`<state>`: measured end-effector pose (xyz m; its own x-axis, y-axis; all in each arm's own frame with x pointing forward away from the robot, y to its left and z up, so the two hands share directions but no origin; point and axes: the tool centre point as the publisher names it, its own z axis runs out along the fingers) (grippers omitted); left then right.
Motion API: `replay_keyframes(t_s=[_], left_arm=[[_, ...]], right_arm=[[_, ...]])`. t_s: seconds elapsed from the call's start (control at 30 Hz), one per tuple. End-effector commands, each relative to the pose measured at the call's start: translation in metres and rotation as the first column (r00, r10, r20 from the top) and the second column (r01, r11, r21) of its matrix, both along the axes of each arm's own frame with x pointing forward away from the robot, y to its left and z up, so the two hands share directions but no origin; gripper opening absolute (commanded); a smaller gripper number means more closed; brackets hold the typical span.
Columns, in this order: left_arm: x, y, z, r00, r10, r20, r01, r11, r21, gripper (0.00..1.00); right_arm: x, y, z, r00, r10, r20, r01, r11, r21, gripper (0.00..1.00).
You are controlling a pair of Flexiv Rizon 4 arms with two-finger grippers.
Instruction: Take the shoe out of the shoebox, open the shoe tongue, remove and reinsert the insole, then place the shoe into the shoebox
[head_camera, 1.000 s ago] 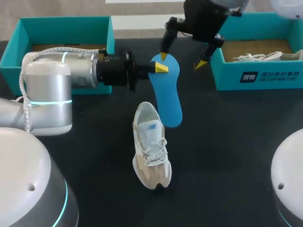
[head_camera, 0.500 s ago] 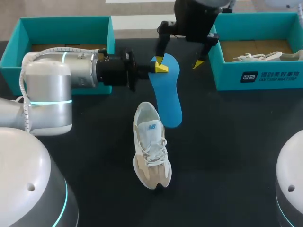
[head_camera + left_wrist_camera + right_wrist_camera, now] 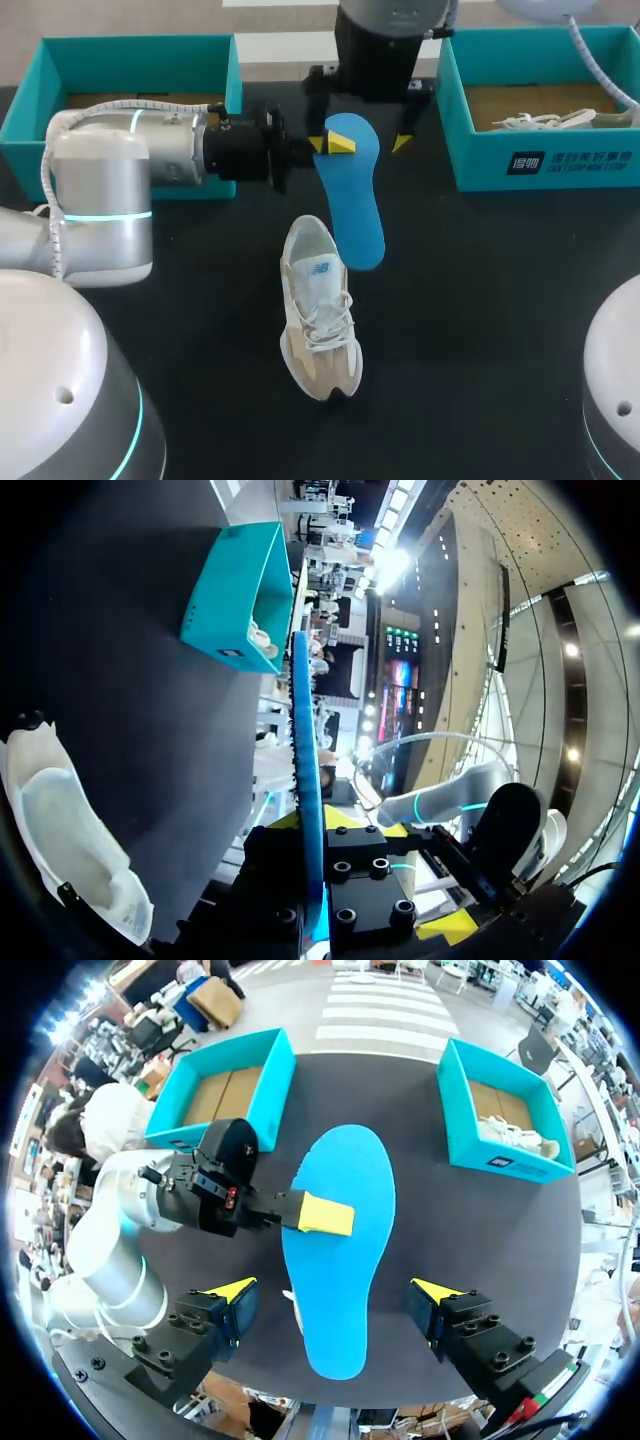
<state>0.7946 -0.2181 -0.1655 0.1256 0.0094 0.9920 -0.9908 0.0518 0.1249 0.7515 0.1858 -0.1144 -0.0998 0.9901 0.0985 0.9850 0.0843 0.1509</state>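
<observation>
Head view: the blue insole (image 3: 357, 205) is being pinched at its upper end by the left gripper (image 3: 337, 145), at upper centre. The right gripper (image 3: 360, 145) is being held wide open astride it, gripping nothing. The shoe (image 3: 320, 310) is lying just below centre.

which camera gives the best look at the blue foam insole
The right wrist view: it looks straight down on the blue foam insole, whole outline visible, the left gripper pinching one edge. The head view also shows its face, from farther off. The left wrist view sees it only edge-on.
</observation>
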Motion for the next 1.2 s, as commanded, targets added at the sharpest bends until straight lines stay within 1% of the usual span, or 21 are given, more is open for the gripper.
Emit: replay_keyframes(t_s=[0.03, 0.43, 0.47, 0.53, 0.67, 0.7, 0.8, 0.87, 0.93, 1.0, 1.03, 1.2], left_arm=[[-0.001, 0.0, 0.0, 1.0, 0.002, 0.0, -0.002, 1.0, 0.001, 0.0], [-0.001, 0.0, 0.0, 1.0, 0.002, 0.0, -0.002, 1.0, 0.001, 0.0], [-0.001, 0.0, 0.0, 1.0, 0.002, 0.0, -0.002, 1.0, 0.001, 0.0], [-0.001, 0.0, 0.0, 1.0, 0.002, 0.0, -0.002, 1.0, 0.001, 0.0], [-0.001, 0.0, 0.0, 1.0, 0.002, 0.0, -0.002, 1.0, 0.001, 0.0], [-0.001, 0.0, 0.0, 1.0, 0.002, 0.0, -0.002, 1.0, 0.001, 0.0], [-0.001, 0.0, 0.0, 1.0, 0.002, 0.0, -0.002, 1.0, 0.001, 0.0], [-0.001, 0.0, 0.0, 1.0, 0.002, 0.0, -0.002, 1.0, 0.001, 0.0], [-0.001, 0.0, 0.0, 1.0, 0.002, 0.0, -0.002, 1.0, 0.001, 0.0], [-0.001, 0.0, 0.0, 1.0, 0.002, 0.0, -0.002, 1.0, 0.001, 0.0], [-0.001, 0.0, 0.0, 1.0, 0.002, 0.0, -0.002, 1.0, 0.001, 0.0], [-0.001, 0.0, 0.0, 1.0, 0.002, 0.0, -0.002, 1.0, 0.001, 0.0]], right_arm=[[0.002, 0.002, 0.0, 1.0, -0.001, -0.003, 0.001, 1.0, -0.003, 1.0], [0.002, 0.002, 0.0, 1.0, -0.001, -0.003, 0.001, 1.0, -0.003, 1.0], [0.001, 0.0, -0.001, 1.0, 0.01, -0.015, -0.01, 1.0, 0.009, 1.0], [0.0, -0.006, -0.001, 1.0, 0.016, -0.009, -0.016, 0.999, 0.042, 1.0], [0.0, -0.014, -0.002, 0.997, 0.059, -0.043, -0.057, 0.996, 0.063, 1.0], [-0.001, -0.017, -0.002, 0.997, 0.062, -0.041, -0.059, 0.996, 0.07, 1.0], [0.001, -0.023, -0.002, 0.996, 0.077, -0.037, -0.072, 0.989, 0.131, 1.0], [0.001, -0.027, -0.001, 0.996, 0.085, -0.024, -0.078, 0.975, 0.208, 1.0], [0.002, -0.032, -0.002, 0.996, 0.089, -0.021, -0.081, 0.964, 0.252, 1.0], [0.002, -0.036, -0.003, 0.995, 0.093, -0.022, -0.083, 0.959, 0.27, 1.0], [0.003, -0.04, -0.004, 0.995, 0.096, -0.021, -0.085, 0.948, 0.308, 1.0], [0.005, -0.052, -0.004, 0.995, 0.1, -0.016, -0.084, 0.906, 0.416, 1.0]])
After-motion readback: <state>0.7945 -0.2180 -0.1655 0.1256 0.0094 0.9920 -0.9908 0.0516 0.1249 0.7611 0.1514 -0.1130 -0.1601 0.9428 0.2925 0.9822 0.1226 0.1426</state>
